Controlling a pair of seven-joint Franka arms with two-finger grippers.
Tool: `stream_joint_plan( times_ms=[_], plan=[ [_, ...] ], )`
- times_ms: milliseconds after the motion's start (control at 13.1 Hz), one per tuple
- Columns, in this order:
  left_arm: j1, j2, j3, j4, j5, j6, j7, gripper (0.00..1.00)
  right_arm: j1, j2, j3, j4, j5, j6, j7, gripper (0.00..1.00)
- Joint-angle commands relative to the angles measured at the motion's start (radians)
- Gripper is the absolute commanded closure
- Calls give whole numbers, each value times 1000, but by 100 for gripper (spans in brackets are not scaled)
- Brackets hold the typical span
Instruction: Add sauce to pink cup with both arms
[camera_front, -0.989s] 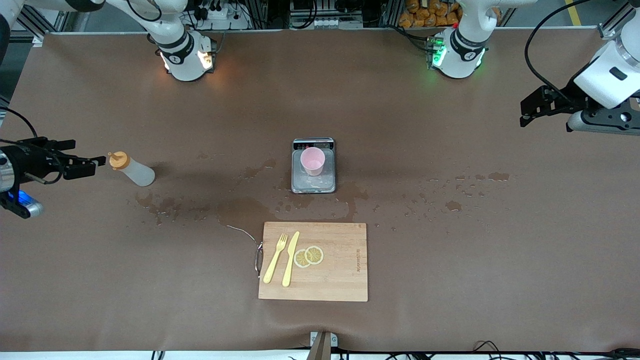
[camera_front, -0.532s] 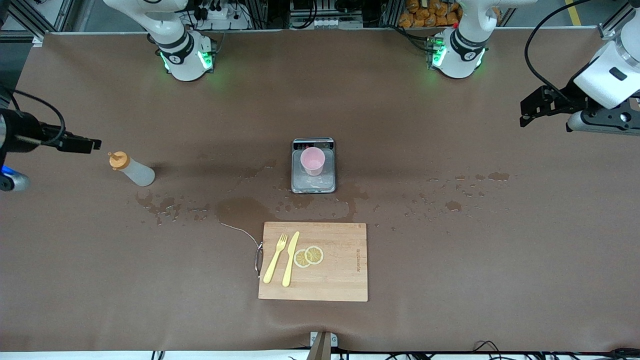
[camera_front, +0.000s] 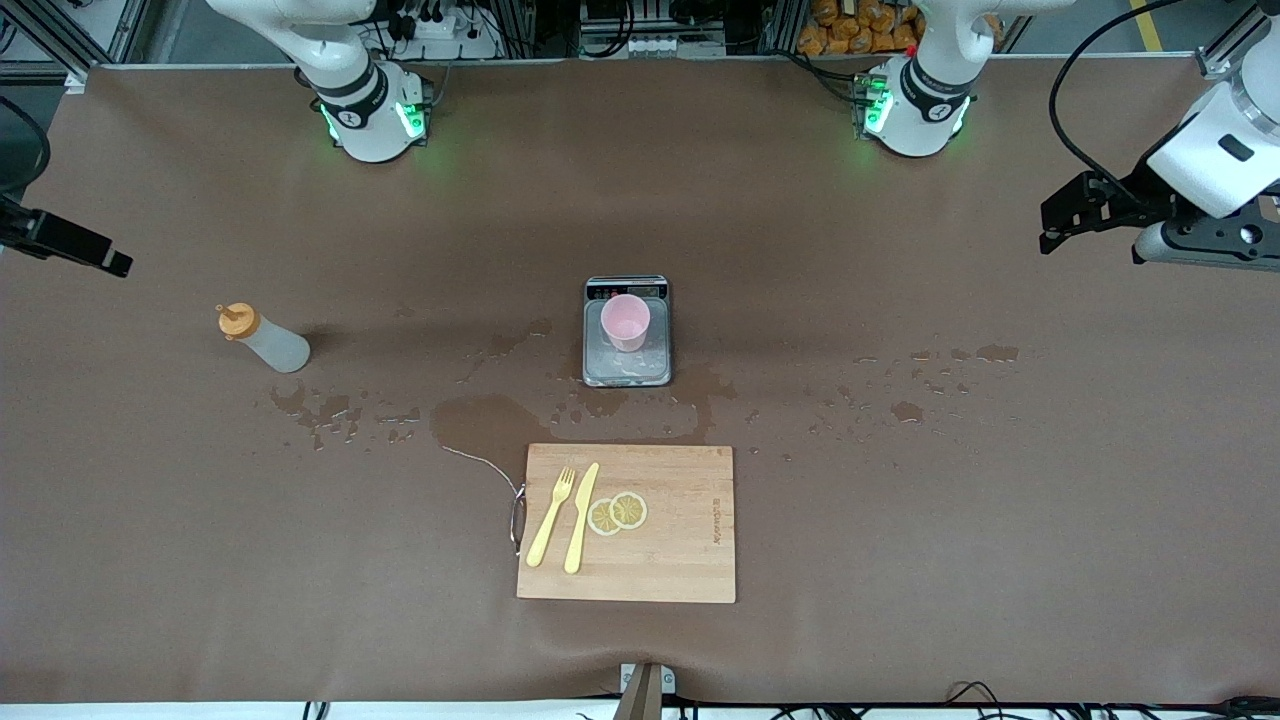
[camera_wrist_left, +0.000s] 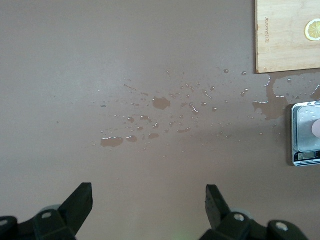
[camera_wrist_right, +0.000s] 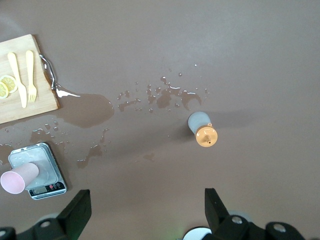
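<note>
two white arms hang over a wet brown table (camera_front: 900, 520), jaws apart and empty: the left gripper (camera_front: 1052, 222) at three o'clock, the right gripper (camera_front: 95, 255) at nine. a cutting board (camera_front: 680, 540) sits at six, a scale (camera_front: 627, 372) at centre carries the pink cup (camera_front: 625, 322), and the sauce (camera_front: 265, 340) stands at nine o'clock from it, ungripped.

right gripper (camera_front: 95, 255) | withdrawn from sauce (camera_front: 265, 340) | toward table edge
</note>
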Motion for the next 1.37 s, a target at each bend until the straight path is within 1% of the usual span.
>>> stream_joint_plan(
  times_ms=[0,152,608,1293],
  plan=[
    [3,-4,-3,3,14,-6,11,0,3,-112,11,-153,-47,96,-55,0],
    [3,-4,-3,3,14,-5,11,0,7,-158,9,-242,-51,170,-69,0],
    [3,-4,-3,3,14,-6,11,0,10,-186,9,-317,-53,230,-69,0],
    [5,-3,-3,3,14,-5,11,0,18,-175,9,-319,-71,241,-68,0]
  ],
)
